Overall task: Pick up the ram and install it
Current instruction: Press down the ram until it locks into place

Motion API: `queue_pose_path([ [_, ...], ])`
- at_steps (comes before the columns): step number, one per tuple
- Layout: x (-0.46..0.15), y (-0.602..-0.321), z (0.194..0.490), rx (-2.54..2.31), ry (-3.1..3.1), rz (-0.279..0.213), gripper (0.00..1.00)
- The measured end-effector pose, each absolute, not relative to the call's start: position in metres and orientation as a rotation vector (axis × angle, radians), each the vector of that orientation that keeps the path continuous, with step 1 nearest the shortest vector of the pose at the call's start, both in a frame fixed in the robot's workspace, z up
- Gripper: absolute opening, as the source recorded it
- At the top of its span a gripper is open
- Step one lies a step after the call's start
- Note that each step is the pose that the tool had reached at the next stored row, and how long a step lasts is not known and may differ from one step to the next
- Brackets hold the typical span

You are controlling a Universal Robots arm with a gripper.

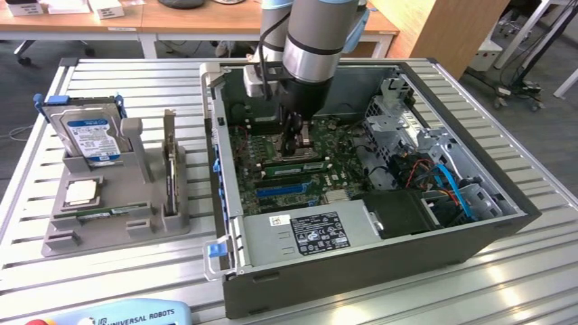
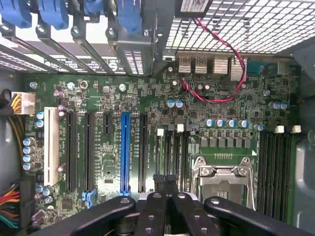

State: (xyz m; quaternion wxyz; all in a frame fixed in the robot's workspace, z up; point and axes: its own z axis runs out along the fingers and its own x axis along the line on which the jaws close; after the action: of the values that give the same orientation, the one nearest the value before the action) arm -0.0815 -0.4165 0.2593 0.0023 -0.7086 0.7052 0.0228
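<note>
The open computer case is sitting on a slatted metal table, with wooden desks standing behind it in the room. The gripper is reaching down over the motherboard, its fingers pressing fully together. The ram is lying in a slot just below them.

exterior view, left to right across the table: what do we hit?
Hard drive upright in the grey parts holder → upright expansion card → open PC case, gripper down over its motherboard → drive cage at the case's far side.
</note>
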Motion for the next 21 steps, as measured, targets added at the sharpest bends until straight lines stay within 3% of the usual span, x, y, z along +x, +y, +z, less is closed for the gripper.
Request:
queue_pose_path([
  [21, -0.044, -0.416, 0.259, -2.223, 2.212, 0.071, 0.10],
])
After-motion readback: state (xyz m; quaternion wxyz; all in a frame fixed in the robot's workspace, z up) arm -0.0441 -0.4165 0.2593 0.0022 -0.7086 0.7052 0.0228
